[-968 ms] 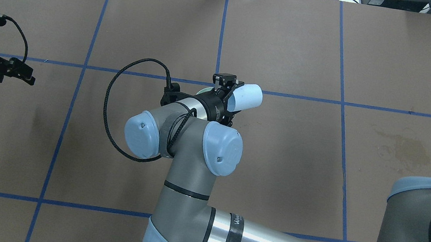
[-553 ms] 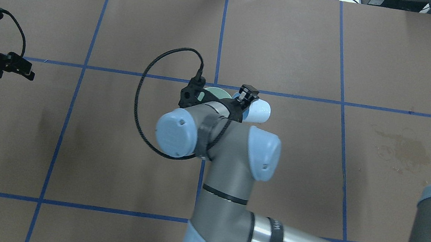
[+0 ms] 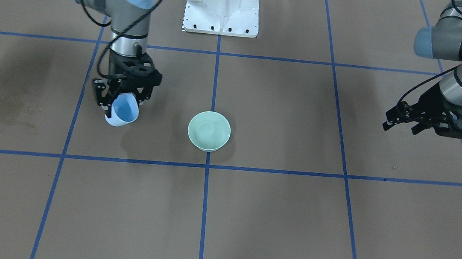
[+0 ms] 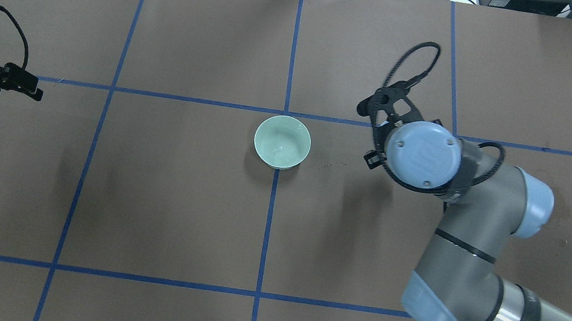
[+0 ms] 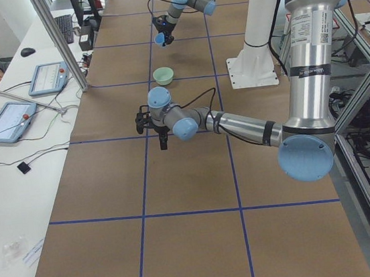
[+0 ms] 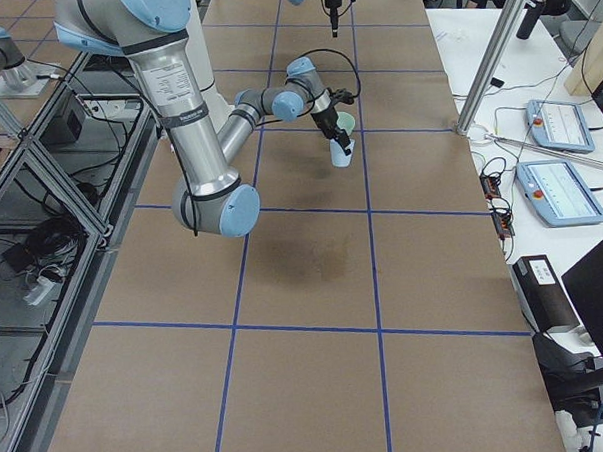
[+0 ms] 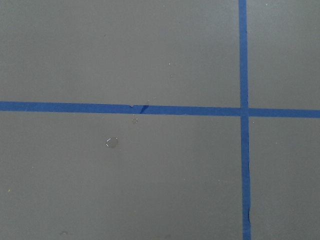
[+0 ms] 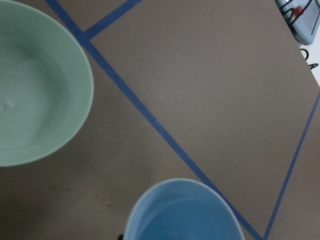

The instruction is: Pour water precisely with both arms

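- Counter (image 4: 175,195): brown paper cover, gridded with blue tape lines (image 4: 267,236).
- Green bowl (image 4: 257,137) stands upright mid-counter on a tape line, just robot-side of a crossing.
- White base plate (image 3: 222,4) bolted at middle of robot-side edge.
- Dark stain (image 3: 12,108) toward right end.
- Tiny droplets (image 4: 333,164) near the bowl.

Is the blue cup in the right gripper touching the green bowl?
Apart. The front-facing view shows the blue cup well to the side of the green bowl, with bare brown table between them.
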Action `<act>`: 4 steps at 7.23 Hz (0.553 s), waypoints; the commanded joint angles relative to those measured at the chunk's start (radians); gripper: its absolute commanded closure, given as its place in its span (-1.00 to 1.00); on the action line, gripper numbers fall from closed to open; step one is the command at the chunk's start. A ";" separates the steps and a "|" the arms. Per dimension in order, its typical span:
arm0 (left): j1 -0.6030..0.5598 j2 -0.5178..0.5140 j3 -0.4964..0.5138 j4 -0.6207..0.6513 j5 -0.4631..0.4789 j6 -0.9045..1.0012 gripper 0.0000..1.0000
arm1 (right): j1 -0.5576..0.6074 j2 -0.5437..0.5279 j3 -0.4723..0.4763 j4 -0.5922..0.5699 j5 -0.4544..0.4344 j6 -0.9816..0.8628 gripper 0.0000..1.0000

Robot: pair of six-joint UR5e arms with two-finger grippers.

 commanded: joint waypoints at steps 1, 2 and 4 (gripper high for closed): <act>-0.001 0.011 -0.012 -0.001 0.001 -0.007 -1.00 | 0.123 -0.322 0.079 0.311 0.178 0.042 0.04; -0.001 0.013 -0.014 -0.001 0.001 -0.009 -1.00 | 0.176 -0.471 0.070 0.534 0.210 0.040 0.04; -0.001 0.019 -0.018 0.001 0.001 -0.009 -1.00 | 0.211 -0.592 0.009 0.790 0.209 0.046 0.04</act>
